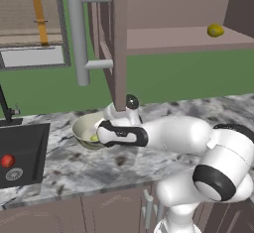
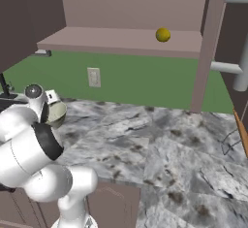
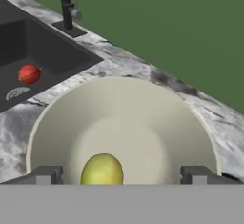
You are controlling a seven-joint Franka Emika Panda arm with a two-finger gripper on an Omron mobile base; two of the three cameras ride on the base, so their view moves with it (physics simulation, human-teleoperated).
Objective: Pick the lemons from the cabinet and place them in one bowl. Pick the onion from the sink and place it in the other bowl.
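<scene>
A cream-beige bowl [image 3: 124, 123] stands on the marble counter right of the sink [image 3: 33, 46]; it is also in the base views [image 1: 83, 127] [image 2: 58, 113]. One yellow-green lemon [image 3: 101, 170] [image 1: 94, 138] lies on its bottom. My gripper [image 3: 122, 175] [image 1: 100, 133] hangs over the bowl, open, its fingertips [image 3: 45, 175] wide apart on either side of the lemon and clear of it. A second lemon [image 1: 215, 30] [image 2: 162, 34] rests on the cabinet shelf [image 1: 178, 41]. The red onion [image 3: 28, 74] [image 1: 7, 160] sits in the black sink [image 1: 22, 147] near the drain. The other bowl is out of view.
An open cabinet door [image 1: 119, 43] hangs above the counter, with a grey bar handle [image 1: 77, 29] to its left. A black faucet [image 3: 66, 4] rises behind the sink. Marble counter [image 2: 160, 139] stretches to the right under the shelf.
</scene>
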